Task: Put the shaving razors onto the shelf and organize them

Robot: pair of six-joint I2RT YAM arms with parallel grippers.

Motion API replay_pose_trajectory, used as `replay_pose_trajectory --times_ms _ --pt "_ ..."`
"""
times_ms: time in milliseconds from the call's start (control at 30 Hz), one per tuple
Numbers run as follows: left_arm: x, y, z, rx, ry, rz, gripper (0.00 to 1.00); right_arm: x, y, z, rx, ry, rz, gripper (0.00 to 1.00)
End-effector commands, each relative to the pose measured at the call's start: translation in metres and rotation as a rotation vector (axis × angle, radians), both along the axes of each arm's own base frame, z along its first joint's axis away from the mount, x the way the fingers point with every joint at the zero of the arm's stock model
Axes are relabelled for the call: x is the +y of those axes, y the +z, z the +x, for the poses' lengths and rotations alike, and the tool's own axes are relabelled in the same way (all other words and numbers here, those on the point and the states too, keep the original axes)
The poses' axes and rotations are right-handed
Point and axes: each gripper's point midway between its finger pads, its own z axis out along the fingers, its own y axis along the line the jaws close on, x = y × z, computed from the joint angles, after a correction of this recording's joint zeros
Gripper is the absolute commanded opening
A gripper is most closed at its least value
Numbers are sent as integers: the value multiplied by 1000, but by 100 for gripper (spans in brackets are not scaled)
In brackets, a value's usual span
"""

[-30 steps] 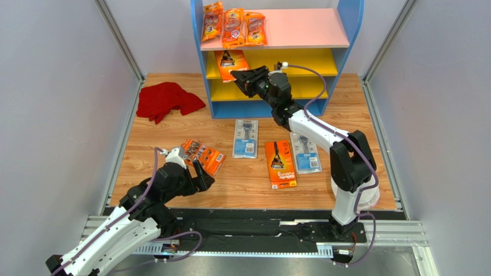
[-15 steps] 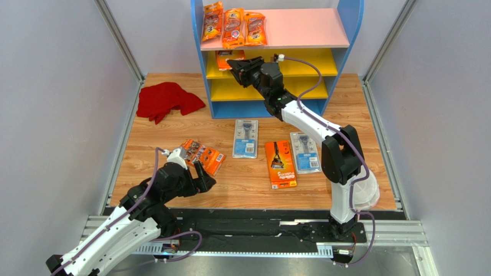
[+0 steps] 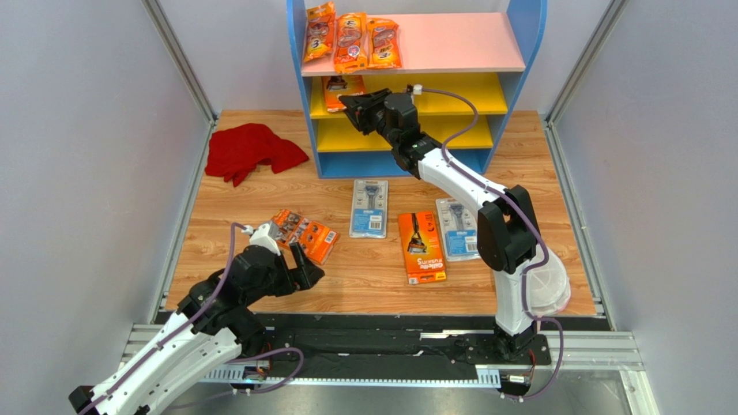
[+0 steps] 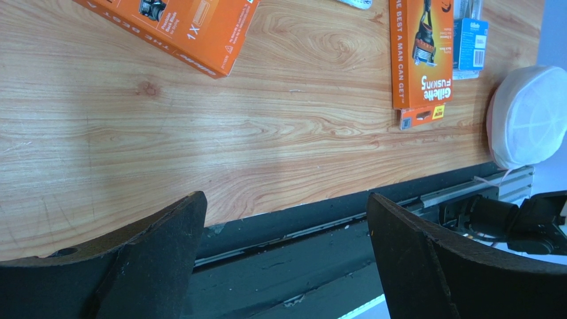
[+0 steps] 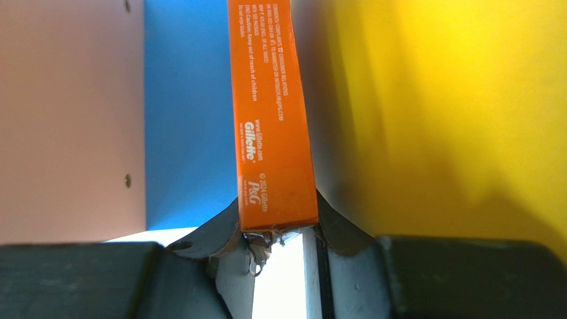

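Observation:
My right gripper [image 3: 357,102] is shut on an orange razor box [image 3: 341,86], holding it inside the upper yellow level of the shelf [image 3: 511,52], at its left end. In the right wrist view the box [image 5: 269,113] stands edge-on between my fingers, next to the blue side wall. Three orange razor bags [image 3: 351,39] lie on the pink top board. On the table lie two orange boxes and two grey-blue blister cards [image 3: 369,207] [image 3: 458,229]. My left gripper [image 3: 299,264] is open and empty, low over the table's near edge [image 4: 286,206].
A red cloth [image 3: 251,151] lies on the table at the left of the shelf. A round white dish [image 4: 529,116] sits at the near right, by the right arm's base. Grey walls close both sides. A black rail [image 3: 381,333] runs along the front.
My right arm has reached further forward and left, carrying the orange box deeper into the upper yellow level. The left arm has not moved.

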Motion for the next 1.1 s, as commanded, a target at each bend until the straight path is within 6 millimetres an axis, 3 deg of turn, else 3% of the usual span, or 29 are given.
replay_pose_trajectory --times_ms 0,167,267,433,667,967,1033,1067 --pt "-2 6 0 -12 -11 -19 99 4 31 -1 -49 0 28 28" --pt "-3 6 -1 -16 -13 -25 99 9 33 -5 -52 29 -6 43" --pt "-3 5 -1 -13 -12 -26 99 14 35 -7 -50 48 -29 45" --pt "-4 7 -2 -15 -20 -29 99 24 18 -19 -12 110 -55 48" --pt "-5 7 -2 -17 -24 -34 99 17 0 -29 15 116 -81 54" --pt "-5 8 -2 -21 -30 -34 99 10 11 -46 -17 145 -108 66" --pt "-5 9 -1 -23 -28 -32 99 8 5 -51 -16 154 -116 69" --pt "-5 9 -1 -25 -28 -32 99 4 14 -57 -34 153 -102 71"
